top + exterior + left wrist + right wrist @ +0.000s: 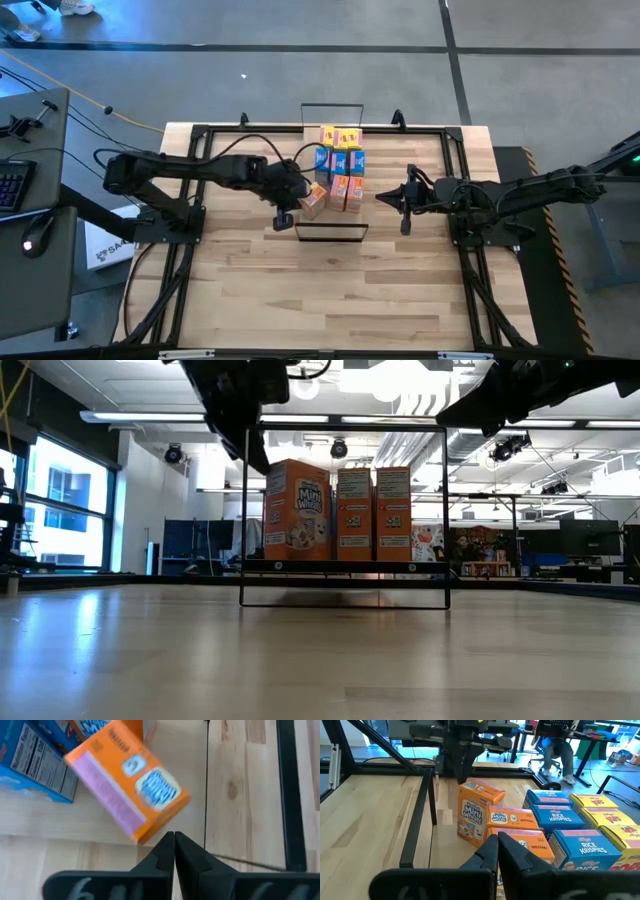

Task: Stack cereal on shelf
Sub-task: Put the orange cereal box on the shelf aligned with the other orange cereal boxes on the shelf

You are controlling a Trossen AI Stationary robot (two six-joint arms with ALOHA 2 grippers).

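Jaws closed and empty on both grippers. Left gripper [284, 221] hovers just beside the skewed orange cereal box [313, 199] on the shelf [331, 232]; nudge it square against the 2 neighbouring boxes.

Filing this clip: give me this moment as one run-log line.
left pincer: shut, empty, beside skewed orange cereal box | right pincer: shut, waiting right of cereal | shelf: boxes grouped upright

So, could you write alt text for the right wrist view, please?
Small cereal boxes stand packed together on a wooden shelf: an orange Mini-Wheats box turned askew, blue Rice Krispies boxes, and yellow boxes. The left pincer hangs shut just above the askew box; the right pincer, shut, is nearest the camera.
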